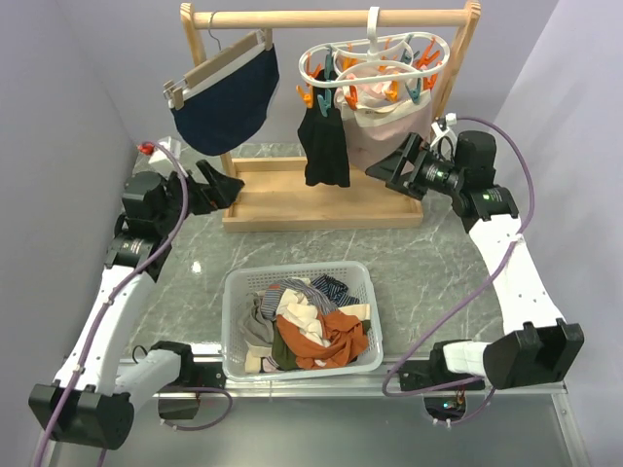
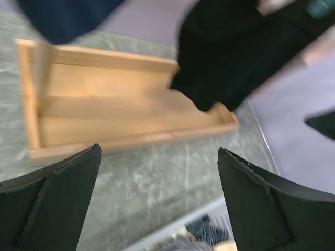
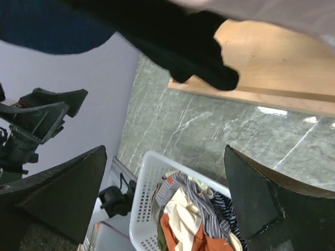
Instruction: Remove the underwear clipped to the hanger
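Our left gripper (image 1: 230,185) has its jaws wide apart, and nothing is between them. Our right gripper (image 1: 382,173) is wide open too and holds nothing. The left one points at the wooden base (image 1: 311,199) of the rack, well to the left of the underwear (image 1: 350,126). The right one sits just beside the low right edge of the pale pink piece (image 1: 375,146). We cannot tell if it touches the cloth.

Near our arms, a white basket (image 1: 297,269) stands on the grey table (image 1: 438,272). In it lies a heap of clothes (image 1: 307,326): orange, striped, grey and cream ones.

The hanger (image 1: 375,44) is a white oval ring. Its hook goes over the wooden rail (image 1: 292,17), and its long side runs left to right, along the rail. Orange and teal pegs (image 1: 389,89) hang down from it. The black piece (image 1: 324,146) hangs straight down, long from top to bottom, with its low end just above the wooden base. The whitish piece (image 1: 394,109) and the pale pink one hang to its right.

A navy garment (image 1: 229,102) hangs on a wooden clip hanger (image 1: 219,66), further left.
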Available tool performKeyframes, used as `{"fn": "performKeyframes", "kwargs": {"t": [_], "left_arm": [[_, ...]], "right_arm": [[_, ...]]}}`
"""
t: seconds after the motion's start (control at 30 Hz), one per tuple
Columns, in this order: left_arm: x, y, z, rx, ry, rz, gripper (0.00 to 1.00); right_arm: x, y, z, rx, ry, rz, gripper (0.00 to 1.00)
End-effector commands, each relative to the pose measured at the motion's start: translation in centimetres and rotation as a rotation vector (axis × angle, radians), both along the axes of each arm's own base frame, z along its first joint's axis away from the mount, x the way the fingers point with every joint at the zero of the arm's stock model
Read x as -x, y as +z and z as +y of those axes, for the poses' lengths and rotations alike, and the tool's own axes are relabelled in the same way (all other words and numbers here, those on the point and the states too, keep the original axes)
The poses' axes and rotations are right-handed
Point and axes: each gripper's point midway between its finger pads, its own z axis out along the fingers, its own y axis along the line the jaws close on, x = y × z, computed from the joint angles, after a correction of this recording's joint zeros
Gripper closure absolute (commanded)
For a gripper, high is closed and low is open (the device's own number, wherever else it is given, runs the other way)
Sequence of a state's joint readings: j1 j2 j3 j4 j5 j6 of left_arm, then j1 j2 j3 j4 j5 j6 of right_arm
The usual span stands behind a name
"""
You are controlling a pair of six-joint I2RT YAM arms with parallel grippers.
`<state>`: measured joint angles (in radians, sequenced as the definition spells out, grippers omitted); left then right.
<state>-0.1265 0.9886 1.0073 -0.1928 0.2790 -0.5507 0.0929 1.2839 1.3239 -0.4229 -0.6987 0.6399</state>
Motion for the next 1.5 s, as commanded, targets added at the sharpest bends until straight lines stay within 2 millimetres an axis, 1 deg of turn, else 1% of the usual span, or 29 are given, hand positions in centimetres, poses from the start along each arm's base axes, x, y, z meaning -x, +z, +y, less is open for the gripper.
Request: {"fn": "performKeyframes", "kwargs": {"t": [0.0, 0.13, 0.17, 0.2, 0.23, 0.3, 0.33, 0.37, 0.4, 0.43, 0.47, 0.5, 0.57, 0.67, 0.7, 0.73, 0.77, 0.83, 0.87, 0.9, 0.93, 1.0, 1.1, 1.2, 1.23, 1.27, 1.33, 1.4, 1.47], "left_arm": [[3.8, 2.7, -2.9, -0.006, -0.178, -0.054, 0.0], [6.6, 1.3, -4.7, -0.002, -0.277, -0.007, 0.01], [7.1, 1.1, -5.1, -0.002, -0.3, -0.001, 0.0], [7.5, 0.9, -5.6, -0.004, -0.322, 0.005, 0.0], [7.9, 0.8, -6.3, -0.011, -0.342, 0.005, 0.01], [7.5, 1.0, -6.8, -0.028, -0.342, -0.014, 0.0], [7.7, 1.1, -7.8, -0.029, -0.374, -0.022, 0.0], [7.1, 0.6, -8.4, -0.042, -0.382, -0.018, 0.0], [6.6, 1.0, -8.7, -0.06, -0.369, -0.036, 0.01], [6.5, 1.0, -9.6, -0.08, -0.383, -0.036, 0.01], [5.8, 1.1, -10.0, -0.106, -0.38, -0.044, 0.01], [5.2, 1.8, -10.3, -0.11, -0.371, -0.074, 0.0], [3.8, 2.3, -10.0, -0.128, -0.318, -0.101, 0.01], [1.4, 3.0, -9.8, -0.147, -0.233, -0.126, 0.01], [0.4, 3.0, -10.3, -0.156, -0.228, -0.127, 0.0], [0.2, 3.5, -11.2, -0.159, -0.237, -0.155, 0.0], [-1.1, 2.8, -11.8, -0.203, -0.223, -0.153, 0.0], [-1.5, 2.3, -14.0, -0.26, -0.255, -0.168, 0.01], [-2.6, 1.5, -14.9, -0.287, -0.253, -0.157, 0.0], [-2.5, 1.2, -16.2, -0.296, -0.278, -0.161, 0.0], [-3.3, 0.8, -17.1, -0.299, -0.284, -0.162, 0.01], [-3.4, 0.7, -18.4, -0.288, -0.302, -0.172, 0.01], [-3.8, 0.3, -20.4, -0.29, -0.283, -0.176, 0.01], [-4.8, -0.3, -21.5, -0.323, -0.195, -0.166, 0.01], [-5.0, 0.2, -22.0, -0.32, -0.181, -0.178, 0.01], [-5.2, -0.6, -22.7, -0.332, -0.174, -0.169, 0.01], [-5.2, -0.2, -24.0, -0.326, -0.163, -0.197, 0.01], [-5.7, -1.0, -25.6, -0.335, -0.163, -0.193, 0.0], [-7.1, -2.5, -26.1, -0.36, -0.112, -0.158, 0.0]], "right_arm": [[2.4, 1.9, 0.8, 0.017, 0.062, -0.07, 0.0], [4.7, 3.0, 2.3, 0.042, 0.137, -0.155, 0.0], [5.6, 3.5, 3.5, 0.054, 0.17, -0.184, 0.0], [5.7, 3.5, 3.6, 0.094, 0.137, -0.201, 0.0], [5.9, 4.4, 4.0, 0.131, 0.144, -0.252, 0.0], [6.0, 4.0, 5.1, 0.201, 0.132, -0.257, 0.0], [5.8, 4.5, 5.1, 0.222, 0.118, -0.279, 0.0], [5.7, 4.6, 5.3, 0.234, 0.111, -0.287, 0.0], [5.7, 4.9, 5.5, 0.24, 0.104, -0.305, 0.0], [5.0, 5.1, 5.0, 0.265, 0.053, -0.326, 0.0], [4.7, 5.4, 4.9, 0.276, 0.031, -0.348, 0.0], [4.3, 6.1, 4.5, 0.282, -0.007, -0.384, 0.0], [3.3, 6.3, 3.7, 0.319, -0.073, -0.413, 0.0], [2.4, 7.6, 3.8, 0.324, -0.097, -0.471, 0.0], [2.0, 7.5, 4.0, 0.33, -0.096, -0.472, 0.0], [1.8, 7.9, 4.0, 0.327, -0.106, -0.48, 0.0], [1.6, 7.9, 4.1, 0.325, -0.108, -0.479, 0.0], [1.1, 7.8, 4.3, 0.313, -0.119, -0.482, 0.0], [1.0, 7.8, 4.1, 0.313, -0.134, -0.484, 0.0], [0.8, 7.8, 4.1, 0.308, -0.143, -0.491, 0.0], [0.4, 7.6, 4.0, 0.317, -0.159, -0.486, 0.0], [-0.1, 7.5, 3.6, 0.329, -0.186, -0.481, 0.0], [-0.5, 7.4, 3.3, 0.343, -0.208, -0.483, 0.0], [-0.8, 7.1, 2.9, 0.363, -0.231, -0.474, 0.0], [-1.0, 6.9, 2.9, 0.368, -0.235, -0.469, 0.0], [-1.0, 6.8, 2.8, 0.374, -0.236, -0.468, 0.0], [-1.1, 6.7, 2.6, 0.382, -0.246, -0.466, 0.0], [-1.3, 6.5, 2.4, 0.393, -0.253, -0.46, 0.0], [-1.5, 6.4, 2.3, 0.4, -0.26, -0.456, 0.0]]}}
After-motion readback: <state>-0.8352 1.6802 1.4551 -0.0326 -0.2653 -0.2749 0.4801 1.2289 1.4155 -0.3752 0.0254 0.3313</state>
